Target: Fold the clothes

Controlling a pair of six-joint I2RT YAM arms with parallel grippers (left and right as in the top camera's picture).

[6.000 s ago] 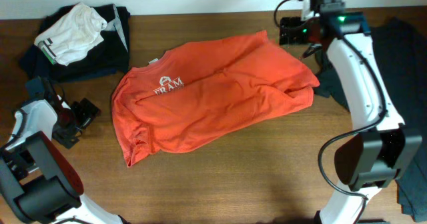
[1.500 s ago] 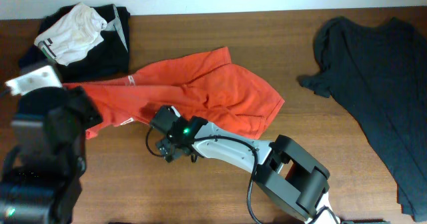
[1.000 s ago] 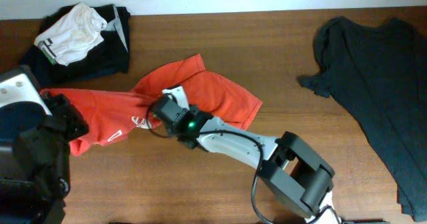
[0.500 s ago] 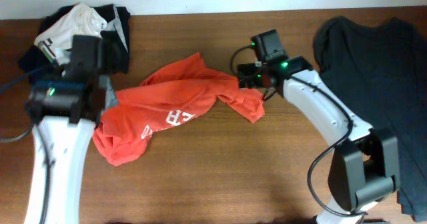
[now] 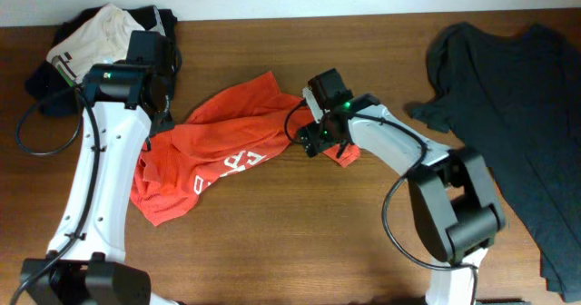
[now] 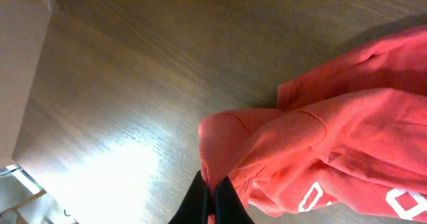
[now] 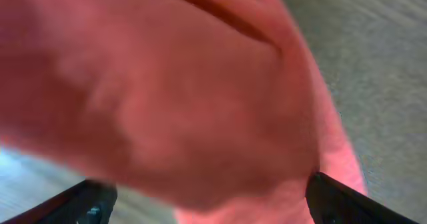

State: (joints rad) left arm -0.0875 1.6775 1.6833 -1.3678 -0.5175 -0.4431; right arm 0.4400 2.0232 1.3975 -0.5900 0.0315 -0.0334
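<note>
- Red-orange T-shirt (image 5: 227, 142) sits crumpled mid-table (image 5: 300, 241), between your two arms.
- Left gripper (image 6: 213, 199) is pinched shut on a fabric fold; hold it firm.
- Right gripper (image 7: 212, 201) has its jaws wide open against the shirt's right end. Catch one edge there, then spread the shirt flat before folding.

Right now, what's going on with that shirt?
The left gripper is shut on a bunched edge of the red shirt, at its left end. The right gripper stands open at the shirt's right end, close against the fabric. The shirt lies crumpled on the table, not yet folded. The grey shirt lies at right, the pile at far left.
</note>
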